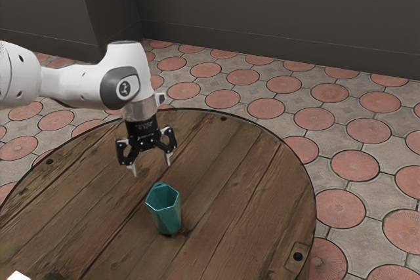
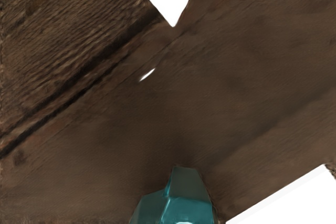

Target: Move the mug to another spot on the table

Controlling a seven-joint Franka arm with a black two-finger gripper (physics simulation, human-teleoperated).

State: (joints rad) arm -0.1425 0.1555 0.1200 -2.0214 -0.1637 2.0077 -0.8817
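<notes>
The arm (image 1: 65, 83) comes in from the exterior view's left and carries the hand (image 1: 151, 165) above the wooden surface (image 1: 249, 175), fingers spread wide and holding nothing. The mug (image 1: 163, 208), teal and faceted, stands upright near the middle of the surface, at about five o'clock from the hand in the exterior view and clear of both fingers. In the wrist view the mug (image 2: 176, 203) shows under the hand but off its centre, so the fingers are probably not yet lined up over it.

The main risk, as I judge it, is a descent from this offset. One fingertip could land on the rim or strike the wall at an angle, and a light, tall cup would tip or skid away towards four o'clock. The slanted facets add a second hazard: pads closing on an edge between two faces instead of on flat sides could twist the mug or squeeze it out upwards. No handle shows from this side, though one may be hidden, and a handle caught between the fingers would spoil the grip.

Farther right, the surface ends at a rounded edge with tiled floor (image 1: 367, 129) beyond. A placement chosen too near three o'clock could leave the mug overhanging or send it off.
</notes>
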